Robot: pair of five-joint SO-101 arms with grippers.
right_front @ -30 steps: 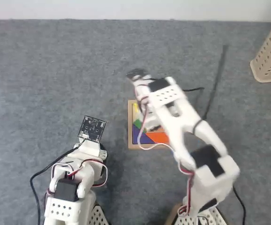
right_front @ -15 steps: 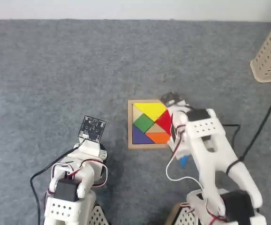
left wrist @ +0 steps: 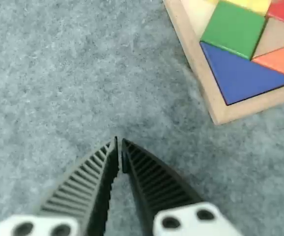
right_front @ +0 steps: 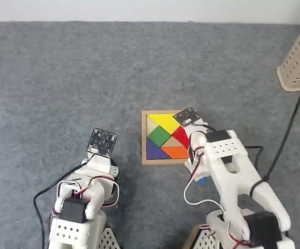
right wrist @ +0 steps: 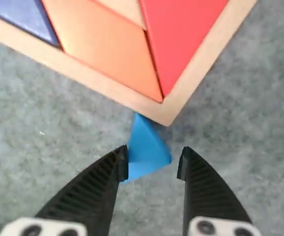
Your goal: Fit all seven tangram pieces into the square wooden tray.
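Closing squarely on the blue triangle (right wrist: 144,147) looks key: the right jaws stand apart either side of it on the carpet, just outside a corner of the tray (right wrist: 198,64); the left jaws sit together.

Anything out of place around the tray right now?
Yes. A light blue piece lies on the carpet outside the tray, touching its corner, so it is not fitted in. It sits inside the open right gripper.
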